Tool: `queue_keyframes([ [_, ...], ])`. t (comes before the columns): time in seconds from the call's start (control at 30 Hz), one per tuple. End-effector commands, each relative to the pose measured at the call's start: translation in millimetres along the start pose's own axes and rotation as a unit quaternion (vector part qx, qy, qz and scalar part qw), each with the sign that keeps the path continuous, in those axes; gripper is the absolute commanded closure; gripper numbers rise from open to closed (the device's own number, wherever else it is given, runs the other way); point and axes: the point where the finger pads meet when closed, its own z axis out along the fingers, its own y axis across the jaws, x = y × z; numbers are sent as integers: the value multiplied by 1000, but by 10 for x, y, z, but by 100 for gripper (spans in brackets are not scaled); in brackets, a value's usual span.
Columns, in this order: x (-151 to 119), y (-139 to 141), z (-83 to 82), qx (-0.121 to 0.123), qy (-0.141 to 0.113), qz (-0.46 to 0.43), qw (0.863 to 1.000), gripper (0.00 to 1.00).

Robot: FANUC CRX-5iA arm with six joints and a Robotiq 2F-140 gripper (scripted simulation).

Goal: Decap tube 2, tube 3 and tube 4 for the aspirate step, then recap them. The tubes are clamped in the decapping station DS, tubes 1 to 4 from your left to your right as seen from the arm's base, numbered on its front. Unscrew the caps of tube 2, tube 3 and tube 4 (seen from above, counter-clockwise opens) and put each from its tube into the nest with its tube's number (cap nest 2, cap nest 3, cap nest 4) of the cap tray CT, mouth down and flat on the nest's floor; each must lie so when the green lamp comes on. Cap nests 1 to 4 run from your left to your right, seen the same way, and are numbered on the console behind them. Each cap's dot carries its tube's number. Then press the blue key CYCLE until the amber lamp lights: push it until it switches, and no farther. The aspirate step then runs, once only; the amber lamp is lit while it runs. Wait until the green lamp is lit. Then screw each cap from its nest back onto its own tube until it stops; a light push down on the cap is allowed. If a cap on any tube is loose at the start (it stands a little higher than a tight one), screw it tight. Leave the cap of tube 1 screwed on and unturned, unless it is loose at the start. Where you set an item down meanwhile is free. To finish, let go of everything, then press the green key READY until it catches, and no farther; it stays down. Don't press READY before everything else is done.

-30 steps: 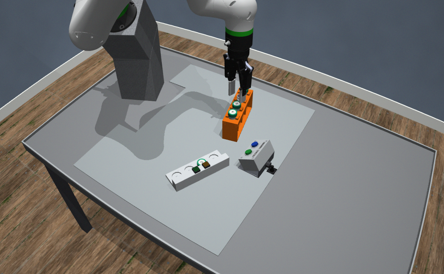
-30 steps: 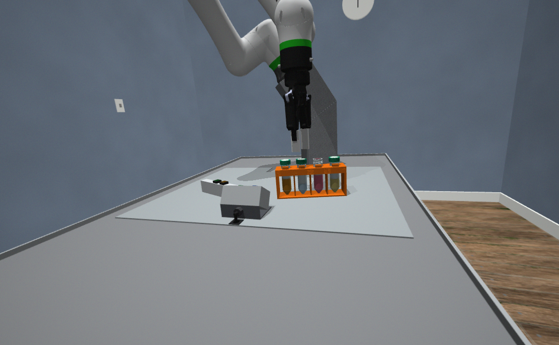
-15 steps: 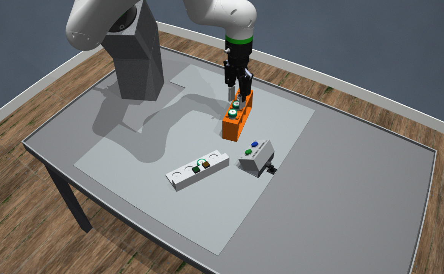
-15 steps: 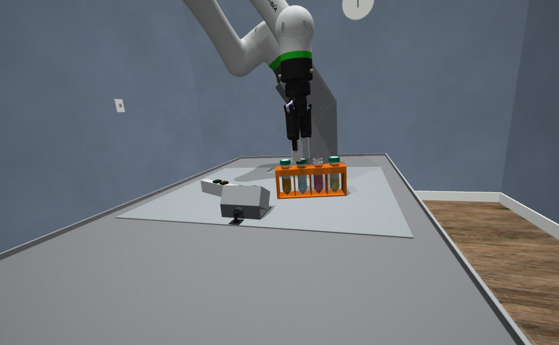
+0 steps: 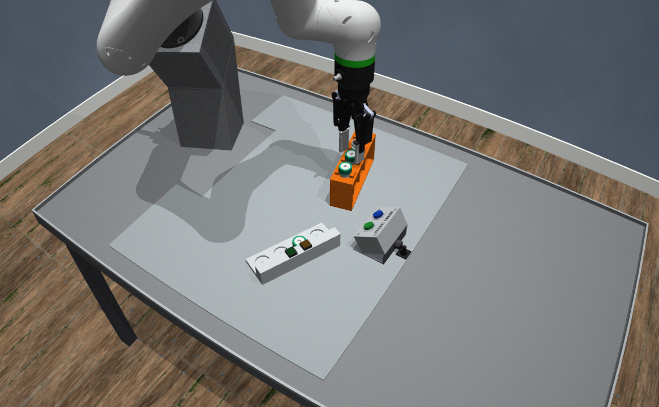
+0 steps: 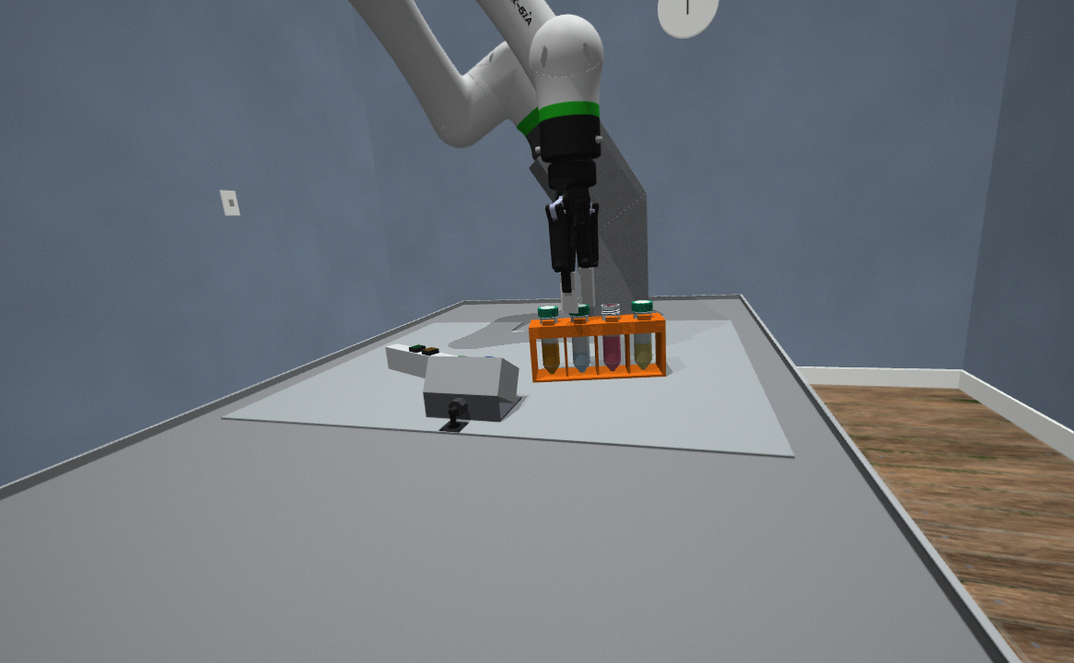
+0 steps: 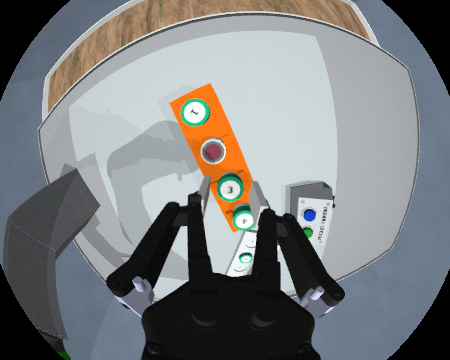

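Note:
The orange decapping station [image 5: 344, 194] [image 6: 599, 326] [image 7: 204, 134] holds four tubes. Tube 2 [image 6: 610, 311] [image 7: 213, 152] stands open, without a cap. Cap 1 [image 6: 641, 307] [image 7: 195, 112], cap 3 [image 5: 350, 155] [image 6: 579, 310] [image 7: 229, 188] and cap 4 [image 5: 345, 167] [image 6: 547, 311] [image 7: 244, 220] sit on their tubes. Cap 2 [image 5: 298, 240] lies in the second nest from the right of the white cap tray [image 5: 271, 273] [image 6: 401, 358]. My gripper [image 5: 349, 147] [image 6: 576, 292] [image 7: 230, 187] is partly open and empty. It points straight down over cap 3, with one fingertip on each side of it and just above it.
The grey key box [image 5: 380, 242] [image 6: 471, 387] with the blue key [image 5: 377, 213] [image 7: 309, 215] and the green key [image 5: 368, 225] stands right of the tray. Both lamps [image 5: 290, 252] [image 5: 305, 245] on the tray's console are dark. The arm's grey pedestal [image 5: 205, 91] stands at the back left.

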Motion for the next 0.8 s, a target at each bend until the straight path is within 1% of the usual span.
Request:
queue_keyframes([
  [0.0,2,0,13,0,0,0,1000,65],
  [0.4,2,0,53,0,0,0,1000,65],
  [0.43,2,0,53,0,0,0,1000,100],
  [0.77,2,0,53,0,0,0,1000,100],
])
